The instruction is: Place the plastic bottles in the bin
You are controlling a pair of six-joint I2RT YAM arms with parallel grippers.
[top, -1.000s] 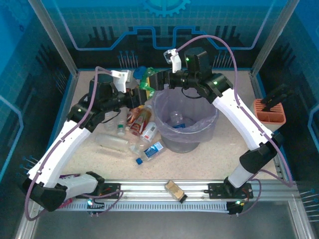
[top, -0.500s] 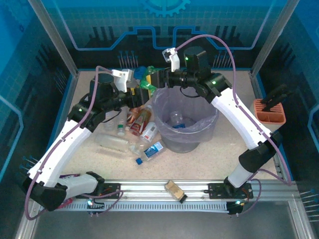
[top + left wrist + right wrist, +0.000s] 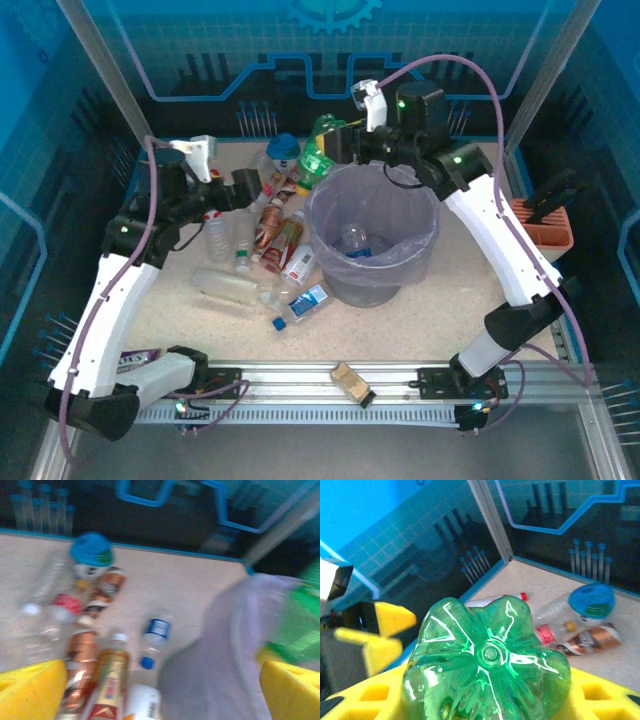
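Overhead view looks down from behind the arms [image 3: 115, 285]. Both close wrist views face the back wall [image 3: 100, 515], sharing the blue-capped bottle [image 3: 91, 549].

Left wrist view blurred, green bottle [image 3: 297, 625] a smear cut by the right edge, bin [image 3: 215, 630] rim smeared

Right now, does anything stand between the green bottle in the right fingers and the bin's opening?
Nothing visible does. The right fingers hold the green bottle close to the far-left rim of the bin. The bin's mouth is open, with one clear bottle lying at the bottom.
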